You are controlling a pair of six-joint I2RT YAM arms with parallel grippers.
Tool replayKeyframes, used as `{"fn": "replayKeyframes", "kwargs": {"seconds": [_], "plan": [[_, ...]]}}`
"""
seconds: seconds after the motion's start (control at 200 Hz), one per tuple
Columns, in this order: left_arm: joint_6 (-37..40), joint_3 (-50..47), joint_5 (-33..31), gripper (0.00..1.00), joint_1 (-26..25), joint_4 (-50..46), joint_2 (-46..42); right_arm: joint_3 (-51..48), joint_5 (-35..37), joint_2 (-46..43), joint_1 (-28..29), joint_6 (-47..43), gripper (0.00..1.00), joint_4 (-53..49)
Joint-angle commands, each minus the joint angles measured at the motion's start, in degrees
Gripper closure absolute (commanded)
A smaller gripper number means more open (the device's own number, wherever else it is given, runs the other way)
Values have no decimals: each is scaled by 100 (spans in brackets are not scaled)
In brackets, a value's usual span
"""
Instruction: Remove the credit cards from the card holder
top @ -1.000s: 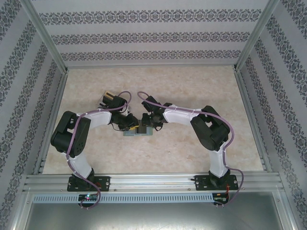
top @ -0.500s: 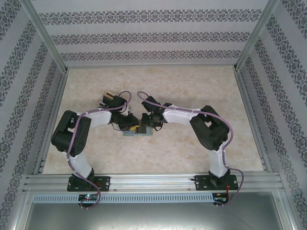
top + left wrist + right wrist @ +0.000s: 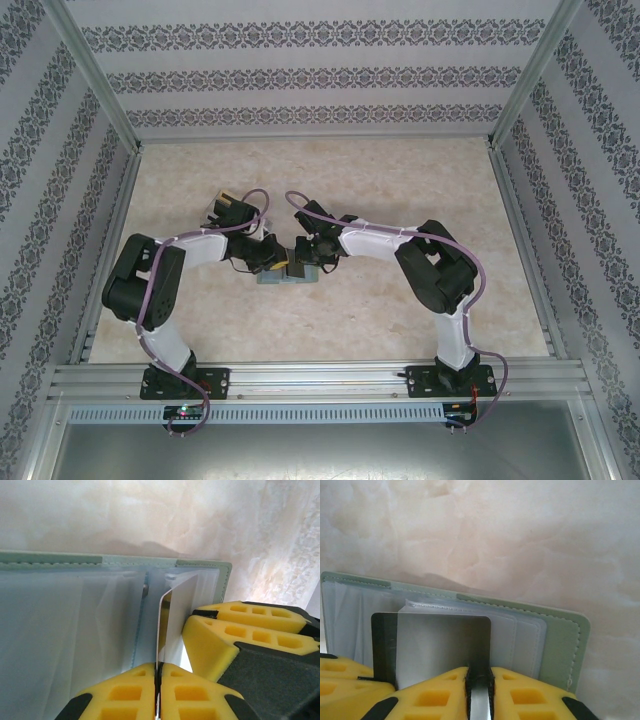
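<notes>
The step in hand is drawing a card out of the holder [image 3: 572, 630], which lies open on the table [image 3: 400, 180] with both arms bent in over it. The left gripper [image 3: 158, 674] is over the holder's middle, near its fold, with its yellow jaws pressed together on one card [image 3: 176, 615]. In the left wrist view that card shows almost edge-on, rising from between the pads with its far end against the holder's pale clear pockets, just inside the stitched rim. In the right wrist view the same card faces the camera as a grey, reflective rectangle with a dark band down one side, lying across the holder's inner leaves. How much of it sits inside a pocket I cannot tell. The right gripper [image 3: 479, 680] is just beside the card, over the holder. Its jaws are close together with a thin grey strip in the slot between them, perhaps a leaf of the holder, and I cannot tell whether they grip it. I judge the task to be early: this card is caught but not yet clear. The next move calls for a straight draw away from the holder along the card's own plane. The pinch needs to be firm, since the card looks thin and slick, and the holder needs pinning flat so it does not lift with the card.
</notes>
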Motion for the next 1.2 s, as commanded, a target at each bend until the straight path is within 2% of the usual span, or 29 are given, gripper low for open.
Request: {"fn": "replayKeyframes", "kwargs": {"seconds": [0.0, 0.35, 0.664, 0.819, 0.964, 1.194], "plan": [[213, -82, -40, 91, 127, -61, -272, -69, 148, 337, 52, 3, 80, -537], [654, 117, -849, 97, 315, -1096, -972, -128, 206, 237, 65, 0, 81, -490], [632, 568, -1289, 97, 579, -1473, -2048, -86, -133, -419, 53, -228, 74, -125], [245, 469, -1193, 97, 611, -978, -2350, -229, -440, -957, 15, -269, 60, 164], [-94, 225, -1103, 97, 637, -444, -2689, -731, -1072, -1415, -106, 5, 43, 1060], [-776, -71, -391, 97, 754, 437, -2957, -1213, -1735, -2097, -351, 286, 30, 2047]]}}
